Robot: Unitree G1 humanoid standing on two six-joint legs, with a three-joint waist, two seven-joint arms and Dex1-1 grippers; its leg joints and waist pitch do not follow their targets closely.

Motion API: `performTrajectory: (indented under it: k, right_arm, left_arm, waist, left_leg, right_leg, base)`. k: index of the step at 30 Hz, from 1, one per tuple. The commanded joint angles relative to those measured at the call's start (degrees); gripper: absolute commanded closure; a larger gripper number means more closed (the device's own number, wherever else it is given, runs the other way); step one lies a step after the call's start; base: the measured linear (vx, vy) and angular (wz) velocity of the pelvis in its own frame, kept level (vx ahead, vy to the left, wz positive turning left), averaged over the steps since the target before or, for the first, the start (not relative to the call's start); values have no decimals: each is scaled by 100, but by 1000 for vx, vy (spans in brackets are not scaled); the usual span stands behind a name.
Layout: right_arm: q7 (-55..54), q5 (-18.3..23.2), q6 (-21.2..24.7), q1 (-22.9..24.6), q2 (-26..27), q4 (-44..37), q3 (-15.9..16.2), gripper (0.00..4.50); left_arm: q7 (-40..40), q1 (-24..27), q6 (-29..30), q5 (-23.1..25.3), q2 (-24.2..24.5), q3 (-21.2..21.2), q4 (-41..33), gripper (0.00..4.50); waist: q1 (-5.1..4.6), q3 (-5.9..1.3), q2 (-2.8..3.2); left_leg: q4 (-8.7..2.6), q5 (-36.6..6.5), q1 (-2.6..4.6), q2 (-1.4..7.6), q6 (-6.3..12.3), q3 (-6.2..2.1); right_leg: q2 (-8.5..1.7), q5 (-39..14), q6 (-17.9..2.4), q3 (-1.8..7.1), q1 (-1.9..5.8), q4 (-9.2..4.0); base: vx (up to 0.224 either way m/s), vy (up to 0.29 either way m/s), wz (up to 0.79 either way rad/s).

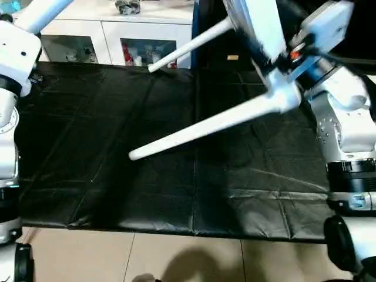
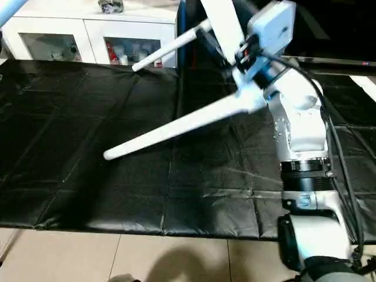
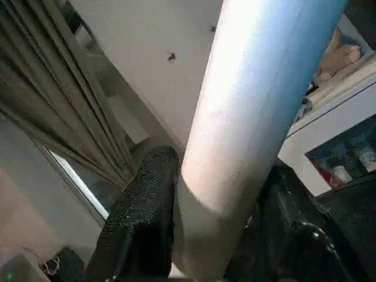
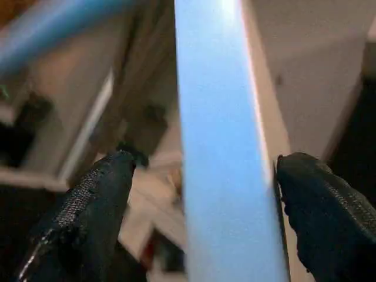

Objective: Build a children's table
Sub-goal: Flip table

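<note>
My left tool (image 3: 200, 235) pinches one white leg (image 3: 258, 111) while my right tool (image 4: 200, 217) stands spread around the table top's edge (image 4: 226, 147), so the half-built table (image 1: 258, 35), raised above the black mat (image 1: 176, 176), could probably sag or swing.

white table legs (image 1: 211, 126), black mat (image 1: 117, 176), perhaps creased

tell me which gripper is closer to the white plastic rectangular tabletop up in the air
Right. The right gripper straddles the edge of the white plastic tabletop, black fingers open on either side. The left gripper is shut on a round white leg, off to the robot's left.
</note>
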Motion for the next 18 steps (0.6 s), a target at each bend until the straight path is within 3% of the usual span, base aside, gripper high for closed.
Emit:
performTrajectory:
  k: [1,4,8,11,13,15,18]
  right_arm:
    - [245,540,139,-167,18,-442,-183,41]
    - [622,832,505,10,-10,-864,29,41]
    - [741,899,627,195,-5,-1065,192,41]
    - [799,1105,944,364,17,-1252,301,41]
    - [856,1258,1383,772,94,-1353,518,41]
    - [826,1227,1485,989,169,-1346,615,41]
    - [780,1058,1783,1928,462,-1039,1082,41]
  left_arm:
    - [-69,183,424,-472,-286,0,222,282]
    - [-82,187,463,-476,-297,-6,195,282]
    - [-105,187,511,-459,-315,3,159,282]
    - [-116,189,546,-461,-315,3,138,282]
    - [-123,197,583,-470,-317,1,125,282]
    - [-124,205,597,-472,-317,1,119,282]
    - [-136,236,633,-487,-323,14,108,282]
  waist:
    - [-18,-404,-28]
    - [12,-392,-6]
    - [28,-384,-5]
    - [23,-390,-1]
    - [27,-387,-4]
    - [22,-381,2]
    - [24,-397,-1]
  left_leg:
    - [-385,-1238,43,171,225,-85]
    - [-402,-1315,55,178,202,-92]
    - [-410,-1396,74,171,141,-88]
    - [-416,-1357,51,161,140,-98]
    - [-422,-1377,52,164,130,-104]
    - [-435,-1397,46,170,125,-112]
    - [-451,-1410,47,181,113,-116]
  right_leg:
    - [-366,-1974,-492,317,274,-550]
    - [-353,-1977,-491,314,265,-560]
    - [-371,-2156,-450,319,252,-597]
    - [-371,-2214,-385,316,275,-603]
    - [-372,-2251,-361,311,272,-616]
    - [-375,-2284,-333,310,271,-628]
    - [-398,-2233,-360,307,273,-651]
  base:
    - [0,0,0]
    - [0,0,0]
    - [0,0,0]
    - [0,0,0]
    - [0,0,0]
    - [0,0,0]
    - [0,0,0]
